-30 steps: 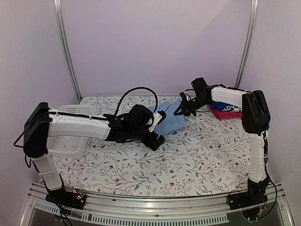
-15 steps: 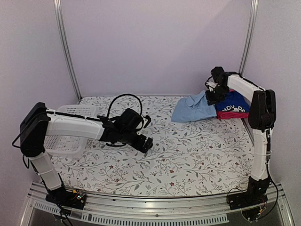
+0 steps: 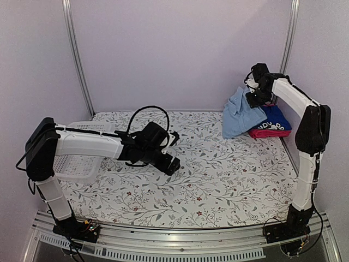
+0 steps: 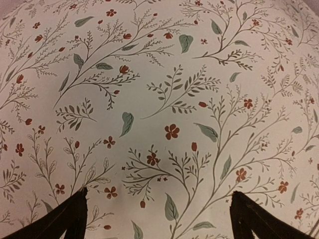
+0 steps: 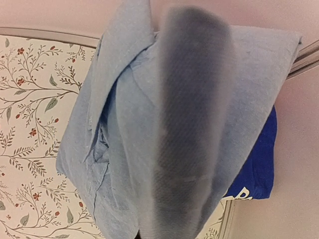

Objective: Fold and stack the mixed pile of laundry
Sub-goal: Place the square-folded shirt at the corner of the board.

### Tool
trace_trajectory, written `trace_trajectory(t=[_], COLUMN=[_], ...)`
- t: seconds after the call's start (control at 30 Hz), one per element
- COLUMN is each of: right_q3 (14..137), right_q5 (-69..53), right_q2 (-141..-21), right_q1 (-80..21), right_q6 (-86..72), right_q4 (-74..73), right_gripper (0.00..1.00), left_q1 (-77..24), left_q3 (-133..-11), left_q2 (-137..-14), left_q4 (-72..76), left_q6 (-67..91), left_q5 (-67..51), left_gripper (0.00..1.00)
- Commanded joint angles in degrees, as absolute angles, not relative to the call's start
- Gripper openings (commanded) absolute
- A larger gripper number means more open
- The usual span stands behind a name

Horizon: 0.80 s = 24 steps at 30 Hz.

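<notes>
At the upper right of the top view, the right hand (image 3: pixel 252 98) is clenching a bunch of the light-blue shirt (image 3: pixel 238 114) and holding it up off the tabletop (image 3: pixel 218 180). The cloth is hanging loose below the hand, its lower edge reaching down just left of the stack in the far right corner; whether it is touching the tabletop I cannot tell. That stack is lying flat, a blue shirt (image 3: pixel 275 120) with white print resting on a red garment (image 3: pixel 266 133). Seen from the right wrist, the light-blue cloth is draping in loose folds, one of them dark with shade, with the blue shirt showing behind it at the right. Toward the middle left of the frame, the left hand (image 3: pixel 170 163) is hovering released and empty, fingers spread wide over bare tabletop, with a white basket (image 3: pixel 76 166) sitting behind its arm. The step in hand is looking like the stacking of the light-blue shirt on the other two. The next move is probably calling for carrying it further right until it is hanging over the blue shirt. It would then need lowering so that the hanging edge is touching first and the rest is laying itself flat, and only then letting go. Dropped from here, it is likely to be landing crumpled and half off the stack.
</notes>
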<state>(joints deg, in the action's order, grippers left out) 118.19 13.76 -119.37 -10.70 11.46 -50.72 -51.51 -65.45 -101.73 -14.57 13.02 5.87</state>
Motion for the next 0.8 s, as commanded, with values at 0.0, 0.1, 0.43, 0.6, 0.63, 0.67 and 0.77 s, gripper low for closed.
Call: trace_trajectory(t=[0.0, 0.1, 0.43, 0.6, 0.63, 0.67, 0.77], right_q3=[119.7, 119.8, 118.6, 117.9, 118.3, 119.3, 122.8], right_q5=[15.9, 13.4, 8.4, 5.5, 5.5, 5.4, 4.7], right_q2=[-113.1, -111.3, -109.5, -112.0, -112.9, -114.4, -119.2], right_q1=[-10.2, -9.4, -3.4, 1.1, 2.1, 3.0, 5.5], right_q6=[14.4, 14.6, 14.3, 13.5, 13.2, 12.6, 11.4], right_q4=[-46.4, -46.1, -45.0, -44.2, -44.1, -44.1, -44.4], right_gripper=[0.00, 0.00, 0.00, 0.00, 0.00, 0.00, 0.00], left_q1=[-50.4, -50.2, -50.0, -50.0, -50.0, -50.0, -49.8], left_q3=[-67.1, -67.9, -69.0, -70.0, -70.4, -70.7, -71.2], left_q2=[-103.4, -104.2, -105.5, -106.4, -106.5, -106.6, -106.5], left_q4=[-15.6, -16.2, -17.0, -18.0, -18.4, -18.7, -19.1], left_q6=[11.7, 11.4, 11.4, 11.1, 11.0, 11.0, 10.8], left_q5=[5.1, 5.0, 5.2, 5.3, 5.4, 5.5, 5.6], left_gripper=[1.00, 1.00, 1.00, 1.00, 1.00, 1.00, 1.00])
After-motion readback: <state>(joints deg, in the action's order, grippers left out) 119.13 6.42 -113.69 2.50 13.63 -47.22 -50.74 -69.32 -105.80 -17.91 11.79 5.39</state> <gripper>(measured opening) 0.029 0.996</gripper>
